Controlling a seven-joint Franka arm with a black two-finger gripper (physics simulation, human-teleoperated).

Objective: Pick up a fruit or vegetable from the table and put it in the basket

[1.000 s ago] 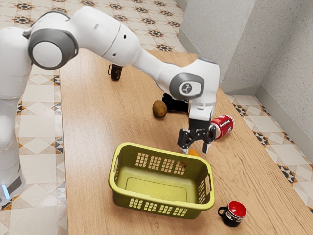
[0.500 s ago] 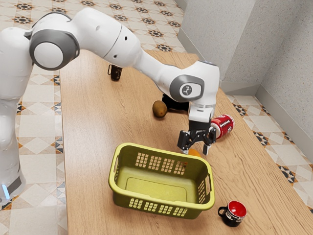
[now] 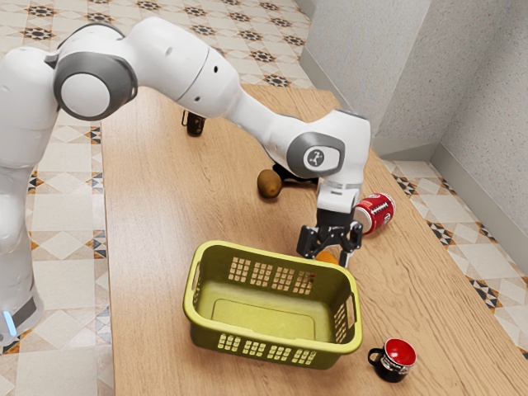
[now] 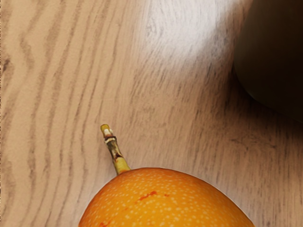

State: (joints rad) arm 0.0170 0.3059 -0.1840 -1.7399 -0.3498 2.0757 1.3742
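Across the wood-grained table reached a smooth white arm, its joint emblem too small to read. An olive plastic basket, perforated with square holes, stood close to the black gripper, whose fingers were spread wide. Beyond lay a red can, its white markings illegible; nearer, a glossy black mug with a red interior. Past the gripper sat a rough brown kiwi. Beneath the gripper, just beside the basket, the speckled orange fruit lay on the table, its stubby stem jutting out.
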